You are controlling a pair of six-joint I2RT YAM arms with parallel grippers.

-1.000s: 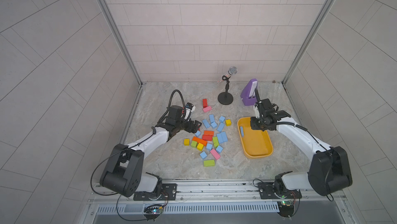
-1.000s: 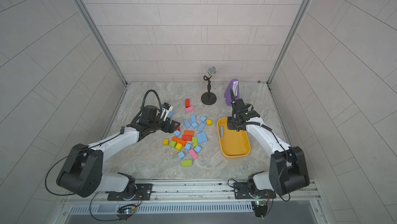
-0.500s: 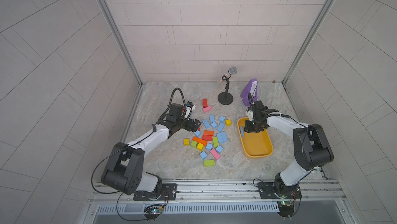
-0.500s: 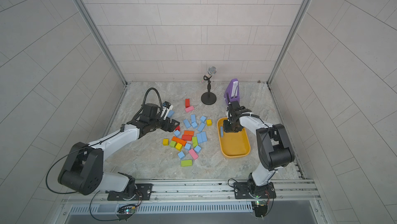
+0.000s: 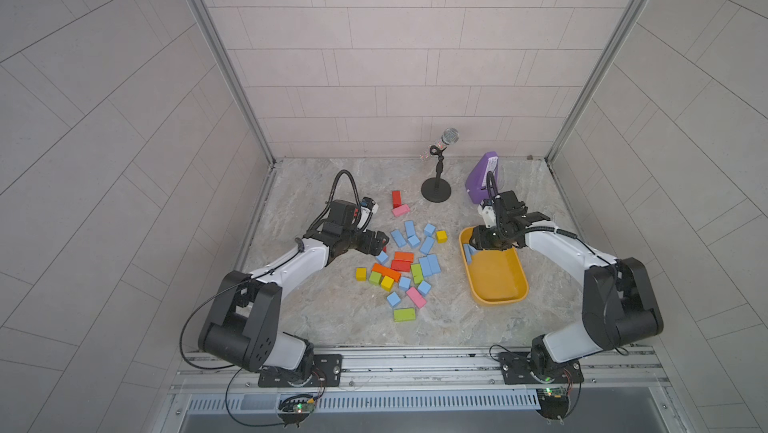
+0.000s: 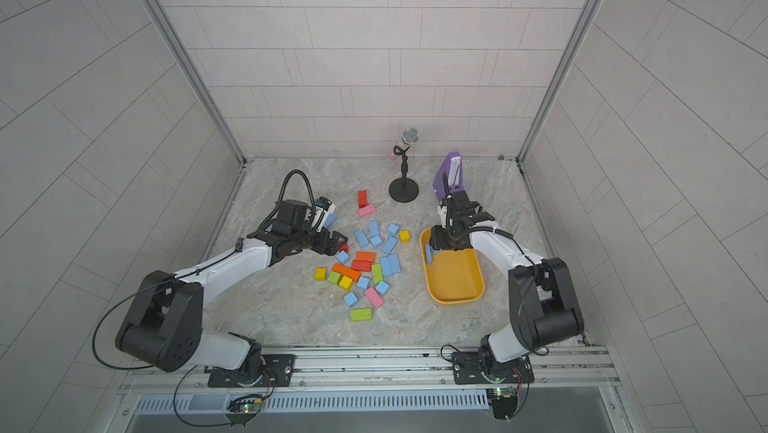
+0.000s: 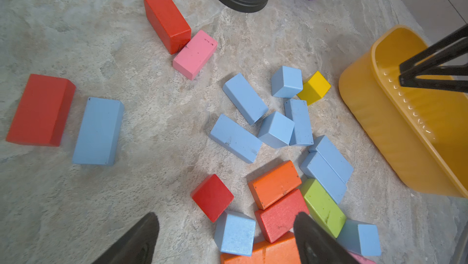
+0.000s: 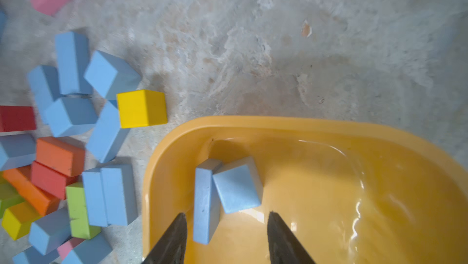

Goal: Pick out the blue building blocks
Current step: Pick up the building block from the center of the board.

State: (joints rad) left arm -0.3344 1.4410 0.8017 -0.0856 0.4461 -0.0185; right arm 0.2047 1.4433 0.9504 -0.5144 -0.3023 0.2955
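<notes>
Several blue building blocks (image 5: 428, 264) (image 6: 390, 264) lie mixed with other colours in a pile mid-table. Two more blue blocks (image 8: 235, 189) (image 5: 468, 253) rest in the far left corner of the yellow tray (image 8: 152, 174) (image 5: 498, 301): a long one on edge, with a cube leaning on it. My right gripper (image 8: 226, 224) (image 5: 478, 240) hangs open just above them, holding nothing. My left gripper (image 7: 226, 217) (image 5: 380, 242) is open low at the pile's left edge. A blue cube (image 7: 234, 232) sits below its fingers, untouched.
Red (image 5: 396, 198), pink (image 5: 401, 210), orange, yellow and green (image 5: 404, 313) blocks lie among the blue ones. A microphone stand (image 5: 436, 194) and a purple metronome (image 5: 482, 177) stand at the back. One blue block (image 7: 97, 131) lies apart beside a red one.
My right gripper has opened over the tray's far left corner, and a blue cube now leans on the long block there. The left gripper has stayed by the pile.
</notes>
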